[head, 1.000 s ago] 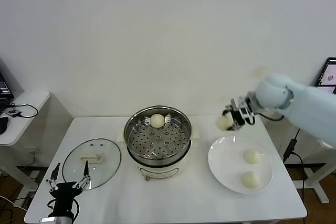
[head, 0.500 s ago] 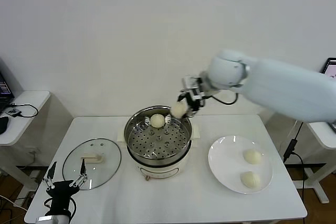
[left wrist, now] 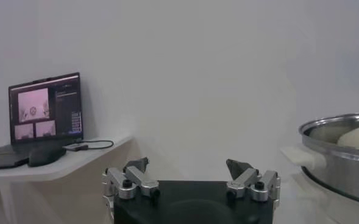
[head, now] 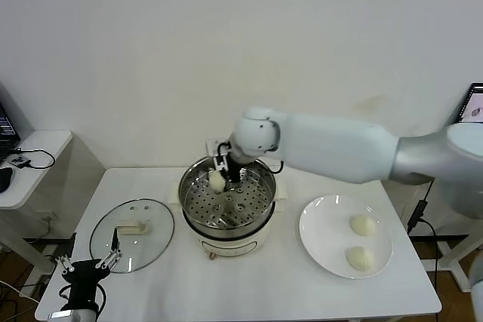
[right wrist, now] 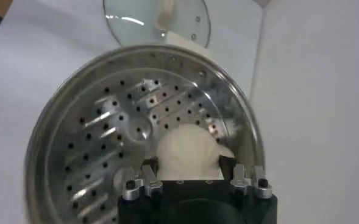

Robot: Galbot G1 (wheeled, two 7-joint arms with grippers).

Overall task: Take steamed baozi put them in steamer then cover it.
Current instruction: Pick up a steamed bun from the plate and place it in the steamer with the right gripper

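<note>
From the head view, a white worktop (head: 249, 277) stands against a plain white wall, carrying the steamer (head: 226, 205), the cover (head: 132, 235) lying flat to its left, and a white plate (head: 332, 250) with two baozi (head: 363, 225) to its right. The right hand (head: 221, 173) reaches over the steamer's far rim, clamped on a baozi. The left hand (head: 84, 267) sits low at the near-left corner, spread wide.

The left wrist view shows a laptop (left wrist: 44, 115) on a side table.

In the right wrist view, the held bun (right wrist: 188, 152) hangs above the perforated tray (right wrist: 118, 131).
</note>
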